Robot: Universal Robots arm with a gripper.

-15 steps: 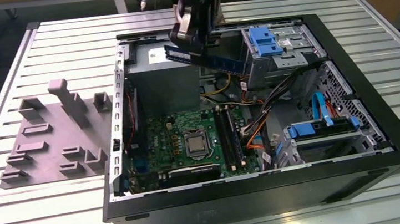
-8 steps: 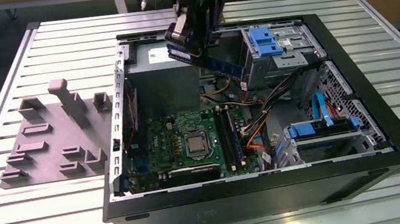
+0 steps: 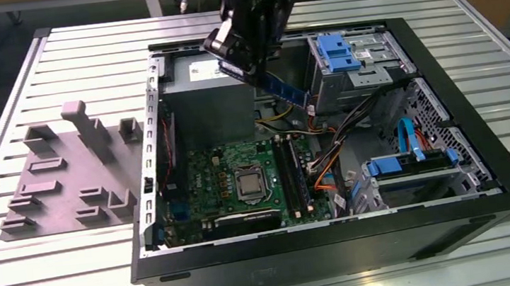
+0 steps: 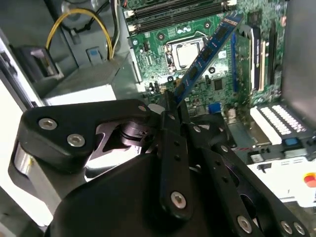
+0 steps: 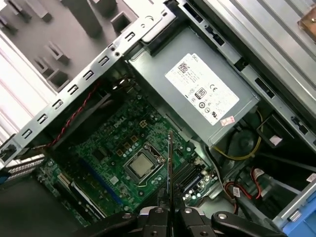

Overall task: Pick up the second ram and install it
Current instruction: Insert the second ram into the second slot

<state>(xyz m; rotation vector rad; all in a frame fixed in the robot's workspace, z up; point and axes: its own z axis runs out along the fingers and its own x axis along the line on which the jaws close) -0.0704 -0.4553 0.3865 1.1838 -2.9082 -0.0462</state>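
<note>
Blue stick with a row of chips along its face: the second ram (image 3: 286, 90). It sits upper centre in the exterior view, held in the air above the open computer case (image 3: 342, 248) and touching nothing else. It slants down toward the exterior view's right.

Holder: gripper (image 3: 252, 72), black. Its jaws are closed on the middle of the stick and pinch its flat faces. The first wrist view shows the stick edge-on between the fingers (image 5: 183, 213). This grip probably leaves the long edge free to meet a slot.

Position: over the grey power supply (image 3: 208, 105) and the cable bundle, short of the board. It is not yet lined up with the memory slots (image 3: 289, 175), which run along the motherboard (image 3: 211, 183) beside the processor socket (image 3: 250, 184), lower centre. Whether a slot is already filled cannot be told.

Source: grey holder tray (image 3: 59, 171), left of frame, on the slatted table (image 3: 61, 277) and well apart from the gripper.

Status, as judged: the stick is picked up but not seated.
</note>
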